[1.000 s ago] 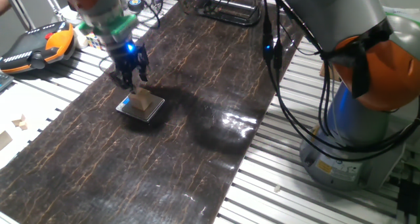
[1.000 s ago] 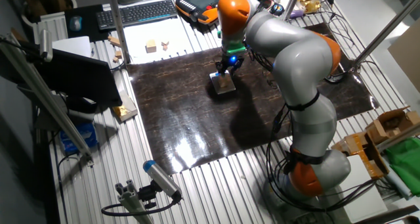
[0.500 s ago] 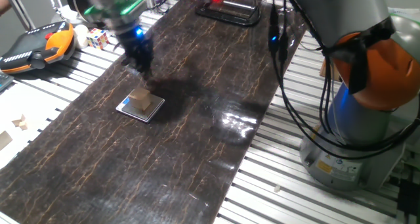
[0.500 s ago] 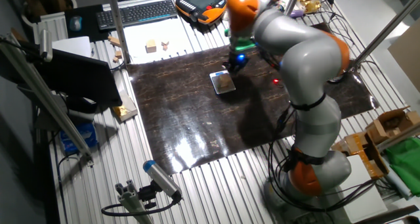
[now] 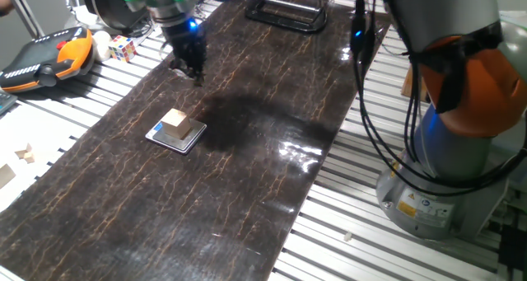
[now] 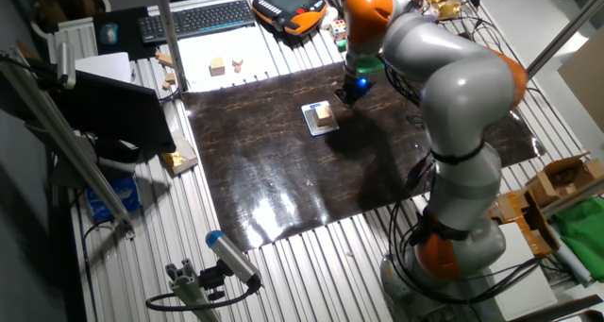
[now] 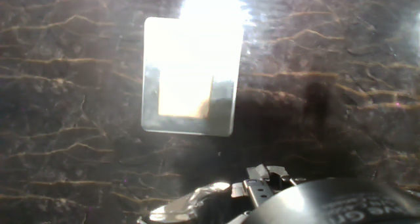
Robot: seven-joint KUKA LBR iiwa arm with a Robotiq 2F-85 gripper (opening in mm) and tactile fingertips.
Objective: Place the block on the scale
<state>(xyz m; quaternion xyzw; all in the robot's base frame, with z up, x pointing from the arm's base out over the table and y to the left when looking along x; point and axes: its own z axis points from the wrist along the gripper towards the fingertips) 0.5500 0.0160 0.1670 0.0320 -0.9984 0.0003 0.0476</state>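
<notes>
- While no brand, label or writing can be read in any view, the things themselves show clearly: a small tan wooden block (image 5: 174, 123) sits on the thin square scale (image 5: 194, 137), which lies flat on the dark marbled mat (image 5: 247, 174) covering the bench (image 5: 346, 231).
- The gripper (image 5: 189, 67) hangs above the mat, well apart from the block and scale, nearer the far end of the bench.
- Compared with a second ago, when it hovered right over the block, the gripper has lifted and drawn away; the block and scale have stayed put.
- Whether the jaws are open or closed cannot be told; they hold nothing.
- In the hand view, the scale (image 7: 223, 112) is washed out by glare.
- An orange-and-black pendant (image 5: 45, 58) and a multicoloured puzzle cube (image 5: 123, 47) lie beside the mat.
</notes>
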